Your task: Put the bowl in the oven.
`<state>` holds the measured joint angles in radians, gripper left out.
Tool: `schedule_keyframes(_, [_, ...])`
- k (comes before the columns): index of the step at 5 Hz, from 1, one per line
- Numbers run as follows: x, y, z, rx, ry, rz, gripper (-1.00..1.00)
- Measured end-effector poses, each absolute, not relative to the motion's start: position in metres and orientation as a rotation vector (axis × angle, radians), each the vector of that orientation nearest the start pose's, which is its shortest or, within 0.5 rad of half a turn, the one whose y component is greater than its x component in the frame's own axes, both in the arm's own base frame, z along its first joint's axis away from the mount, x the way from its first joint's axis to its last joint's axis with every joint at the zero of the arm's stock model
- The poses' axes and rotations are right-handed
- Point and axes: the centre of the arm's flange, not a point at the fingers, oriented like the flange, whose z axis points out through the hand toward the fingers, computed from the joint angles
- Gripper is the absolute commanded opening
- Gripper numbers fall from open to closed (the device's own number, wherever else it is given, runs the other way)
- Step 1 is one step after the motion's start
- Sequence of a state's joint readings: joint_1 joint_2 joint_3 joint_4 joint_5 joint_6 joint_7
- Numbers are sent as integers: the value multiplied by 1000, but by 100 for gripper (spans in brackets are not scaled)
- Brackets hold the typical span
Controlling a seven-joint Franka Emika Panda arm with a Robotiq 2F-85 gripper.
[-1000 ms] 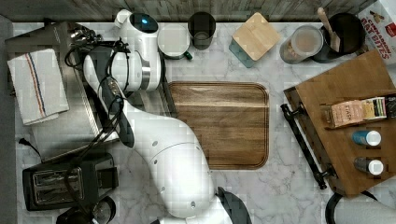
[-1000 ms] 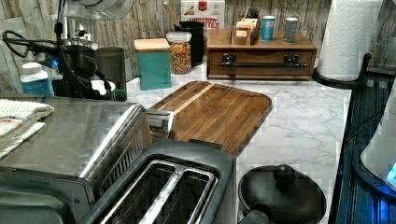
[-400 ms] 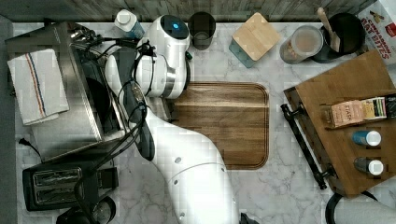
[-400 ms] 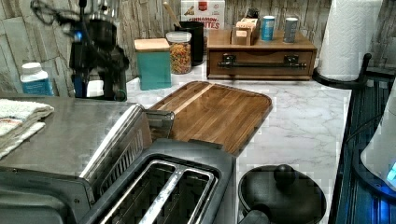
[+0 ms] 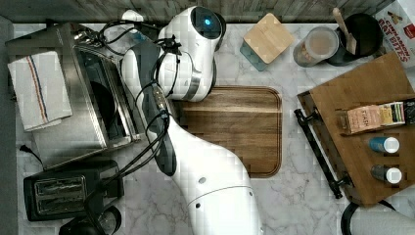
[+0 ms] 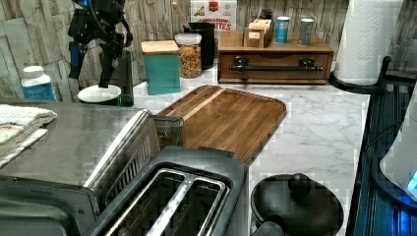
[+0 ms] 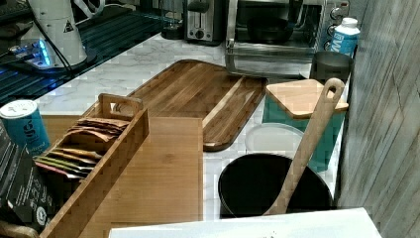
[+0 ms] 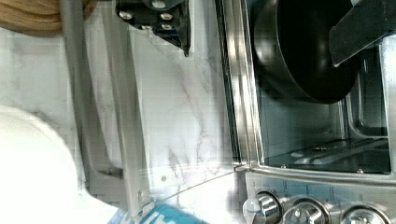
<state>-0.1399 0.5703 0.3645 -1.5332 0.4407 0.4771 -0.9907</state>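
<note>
The black bowl [image 8: 299,51] sits inside the stainless-steel oven [image 5: 68,142], on its floor behind the open glass door [image 8: 187,121]. In the right view the bowl [image 7: 270,27] is a dark shape in the oven's cavity. My gripper [image 6: 89,78] hangs open and empty in front of the oven, high above the counter near the back wall. In the wrist view one finger [image 8: 359,28] crosses the bowl's rim and the other finger [image 8: 159,18] is over the door; neither touches the bowl. The door's bar handle [image 8: 70,93] lies out over the marble.
A folded towel [image 5: 36,88] lies on the oven's top. A black toaster [image 5: 63,193] stands beside it. Below my gripper are an open cup with a white inside [image 6: 100,93], a dark tumbler [image 7: 331,64] and a water bottle [image 7: 344,34]. The wooden cutting board [image 5: 230,127] fills the counter's middle.
My arm has drawn back from the oven's mouth toward the top view's right and risen in the left view. The bowl stays inside the oven.
</note>
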Motion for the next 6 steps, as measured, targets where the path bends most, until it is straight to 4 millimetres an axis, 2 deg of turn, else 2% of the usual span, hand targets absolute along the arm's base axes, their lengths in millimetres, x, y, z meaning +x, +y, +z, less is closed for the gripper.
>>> schedule_keyframes(2, [684,136,356,-2555,-211,31,100])
schedule_keyframes(6, [683,149,358,-2540,-222,16,100])
